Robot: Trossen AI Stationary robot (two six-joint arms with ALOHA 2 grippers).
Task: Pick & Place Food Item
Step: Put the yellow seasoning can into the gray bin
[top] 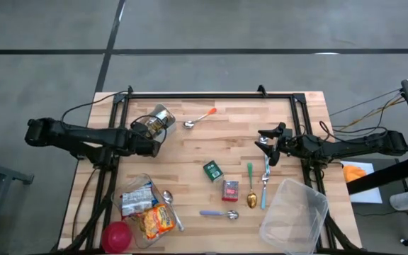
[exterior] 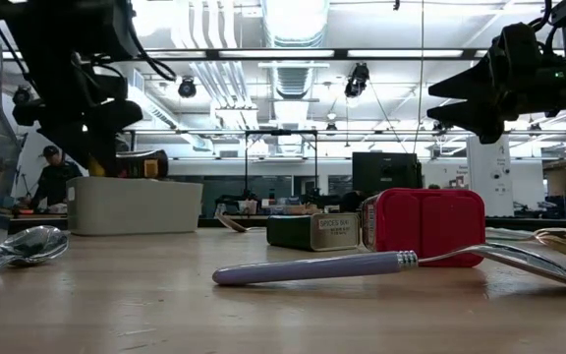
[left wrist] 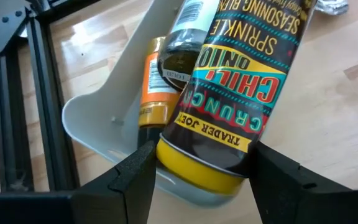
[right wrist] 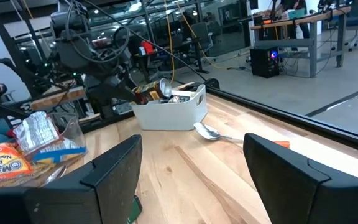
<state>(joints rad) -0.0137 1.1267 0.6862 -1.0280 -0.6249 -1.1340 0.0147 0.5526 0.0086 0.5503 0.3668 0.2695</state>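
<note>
Gripping: the left gripper (left wrist: 194, 168) clamps a dark seasoning jar (left wrist: 241, 93) by its yellow-lidded end, a finger (left wrist: 135, 174) on each side of it.
Jar: tilted, labelled with chili and onion wording, held over the white bin (left wrist: 95, 121) near the table's far left; whether it touches the bin cannot be told.
Bin: a white tub (top: 156, 122) with an orange-labelled bottle (left wrist: 151, 87) and another dark bottle (left wrist: 182, 50) lying inside.
Left arm: stretched in from the table's left edge, its gripper (top: 149, 144) right at the bin.
Right gripper: (top: 269, 147) hanging above the table's right side with jaws spread wide and nothing between them, well apart from the bin.
Table centre: a small green tin (top: 212, 170) and a red box (top: 230, 190) near each other, with a purple-handled spoon (top: 219, 213) just in front of the box.
Right of centre: a green-handled spoon (top: 251, 185) beside a light blue-handled fork (top: 264, 185).
Far side: an orange-handled spoon (top: 200, 117) lying right of the bin.
Near left corner: a clear container (top: 139, 185) holding food packets (top: 157, 219), a red ball (top: 117, 236) just beside it.
Near right corner: a clear plastic tub (top: 296, 216), lying near the fork.
Background: a person (exterior: 52, 177) in a cap in the room beyond the table.
</note>
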